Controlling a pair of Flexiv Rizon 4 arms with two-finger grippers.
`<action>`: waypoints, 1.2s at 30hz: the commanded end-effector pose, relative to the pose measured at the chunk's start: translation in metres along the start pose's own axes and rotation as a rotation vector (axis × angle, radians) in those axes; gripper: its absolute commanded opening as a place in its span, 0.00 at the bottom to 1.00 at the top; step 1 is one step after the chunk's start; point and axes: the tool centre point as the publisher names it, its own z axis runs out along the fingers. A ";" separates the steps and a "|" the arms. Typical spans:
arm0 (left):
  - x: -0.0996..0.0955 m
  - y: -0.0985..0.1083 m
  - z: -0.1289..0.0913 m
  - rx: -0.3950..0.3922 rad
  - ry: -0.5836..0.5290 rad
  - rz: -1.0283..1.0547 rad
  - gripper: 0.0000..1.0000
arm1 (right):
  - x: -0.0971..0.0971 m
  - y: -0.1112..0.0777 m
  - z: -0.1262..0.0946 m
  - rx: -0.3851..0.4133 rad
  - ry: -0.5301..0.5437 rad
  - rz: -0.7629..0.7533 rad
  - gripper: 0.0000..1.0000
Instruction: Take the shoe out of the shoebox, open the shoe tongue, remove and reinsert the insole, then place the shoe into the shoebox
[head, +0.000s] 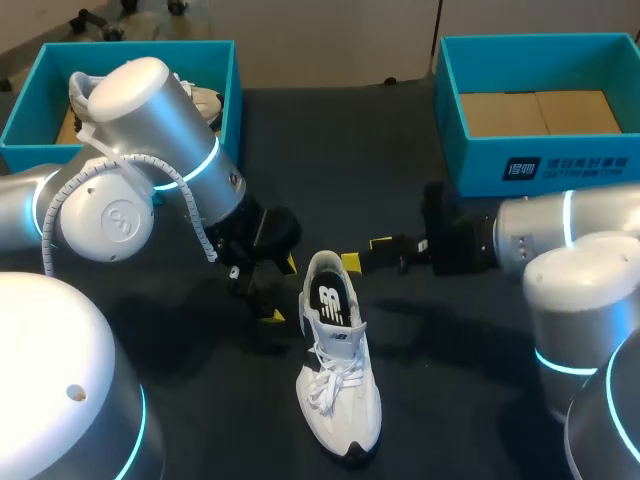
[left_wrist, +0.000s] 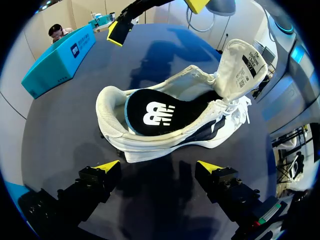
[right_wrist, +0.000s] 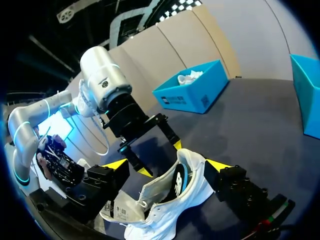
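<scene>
Our left gripper (head: 280, 290) (left_wrist: 159, 167) hangs low over the table (head: 350, 150) with its yellow-tipped fingers spread wide and nothing between them. The heel of the shoe (head: 340, 400) (left_wrist: 150, 145) lies just ahead of it, to its right in the scene. Our right gripper (head: 366, 252) (right_wrist: 167, 165) comes in from the right, its fingers also wide apart and holding nothing. Its tips sit just beside the heel on the far right, and we cannot tell whether one touches the collar.

The white shoe stands on its sole near the middle of the table, heel to the far side and toe to the near side. Its tongue (left_wrist: 240, 65) is folded up and forward. The black insole (head: 330, 298) (left_wrist: 155, 112) lies inside, and the laces (head: 325, 385) are loose.

At the far left stands the left shoebox (head: 215, 50), with a second white shoe (head: 205, 100) partly hidden behind our left arm. At the far right stands the right shoebox (head: 540, 165), its brown floor showing.
</scene>
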 end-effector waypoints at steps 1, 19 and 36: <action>0.000 0.001 -0.001 -0.003 -0.003 0.000 1.00 | 0.001 0.003 0.002 0.074 -0.004 0.000 1.00; -0.009 0.022 -0.023 -0.025 -0.009 -0.011 1.00 | 0.004 0.019 0.014 0.370 -0.137 0.028 1.00; -0.019 0.059 -0.063 -0.052 0.027 0.042 1.00 | 0.015 0.020 -0.005 0.733 -0.429 0.048 1.00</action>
